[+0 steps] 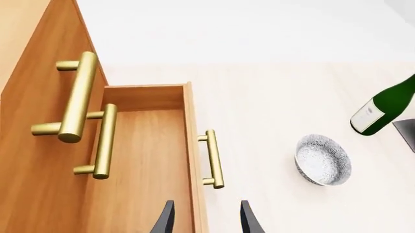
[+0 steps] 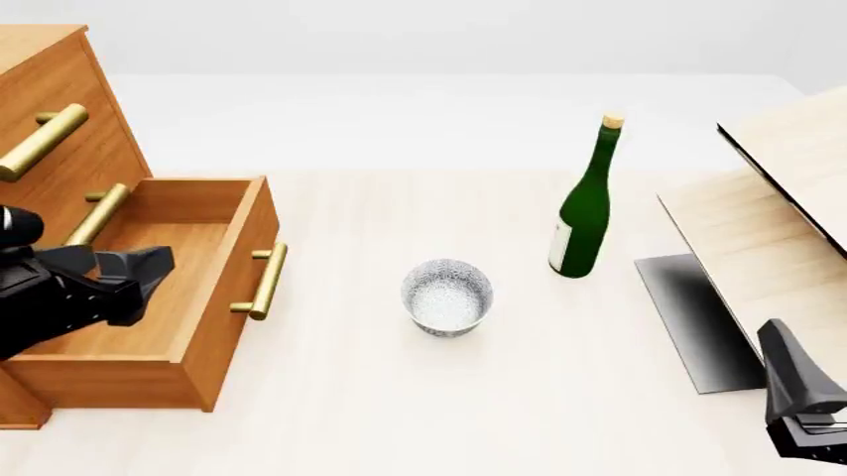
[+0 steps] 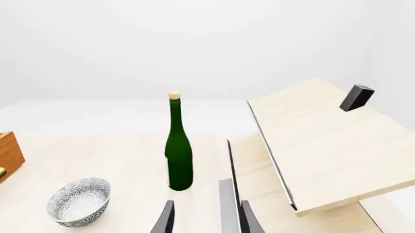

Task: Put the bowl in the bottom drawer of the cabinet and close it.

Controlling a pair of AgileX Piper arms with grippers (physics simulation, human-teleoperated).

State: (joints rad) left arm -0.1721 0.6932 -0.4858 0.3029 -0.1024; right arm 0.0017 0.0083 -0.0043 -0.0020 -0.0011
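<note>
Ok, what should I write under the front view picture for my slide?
Speckled bowl waits on the table between the open bottom drawer and a green wine bottle.

Bottom drawer (image 2: 159,297) of cabinet (image 2: 60,109) pulled out, inside bare. Left claw (image 2: 126,278) above the drawer's open box. Bowl (image 2: 447,296) upright on table (image 2: 384,416), bottle (image 2: 585,203) standing near it.

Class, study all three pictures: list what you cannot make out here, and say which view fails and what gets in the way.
- Bottom drawer floor: front view, the left arm covers part of it.
- Right gripper: front view, cut off by the picture's corner, so its jaws can't be judged there.
- Bottle label text: too small in every view.
- Cabinet top and far side: cut off by the picture's edge.
</note>
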